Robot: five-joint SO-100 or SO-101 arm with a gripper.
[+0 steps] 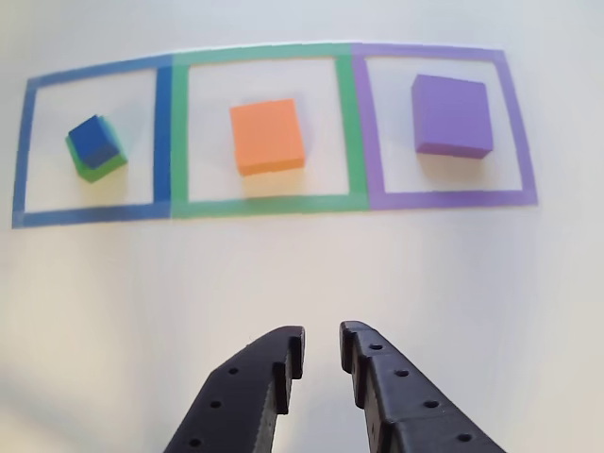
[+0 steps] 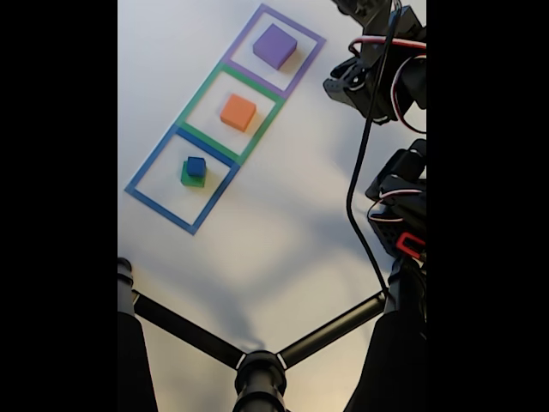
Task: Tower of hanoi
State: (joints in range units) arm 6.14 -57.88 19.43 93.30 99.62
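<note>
Your gripper (image 1: 322, 351) sits at the bottom middle of the other view, its two black fingers a small gap apart with nothing between them, hanging over bare white table (image 1: 302, 274). Above it, across the top of the frame, you have three taped squares in a row. The blue square (image 1: 28, 151) at upper left holds a small blue cube (image 1: 94, 140) stacked on a green cube (image 1: 102, 168). The green square (image 1: 264, 203) in the middle holds an orange block (image 1: 268, 136). The purple square (image 1: 519, 142) at upper right holds a purple block (image 1: 452, 115).
</note>
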